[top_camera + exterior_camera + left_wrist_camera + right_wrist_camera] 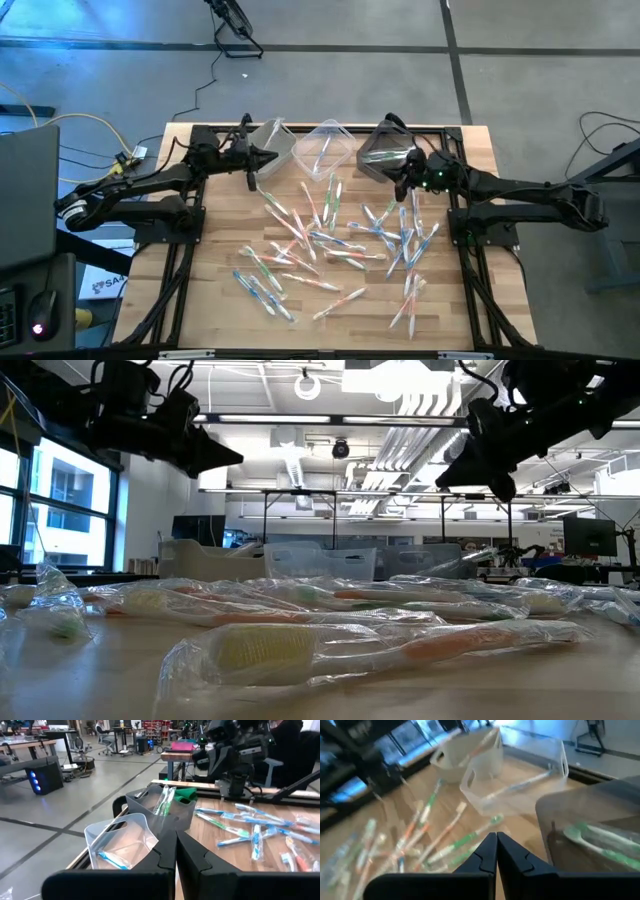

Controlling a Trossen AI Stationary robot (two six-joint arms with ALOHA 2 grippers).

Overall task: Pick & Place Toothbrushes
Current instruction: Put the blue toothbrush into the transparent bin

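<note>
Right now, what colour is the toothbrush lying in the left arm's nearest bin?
Orange toothbrush, in the leftmost bin; right wrist view shows it best.

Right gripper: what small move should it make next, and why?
Probably open the jaws and descend toward the toothbrushes nearest it. The right gripper hovers shut and empty beside the bins, the left gripper likewise, while most brushes lie scattered on the table.

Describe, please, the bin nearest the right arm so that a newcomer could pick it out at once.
Start at the wooden table and look to its far edge, where three plastic bins stand in a row. The one meant is the bin at the right end, beside the right claw. Unlike its two clear neighbours it is smoky grey, and green-handled toothbrushes lie inside it.
</note>
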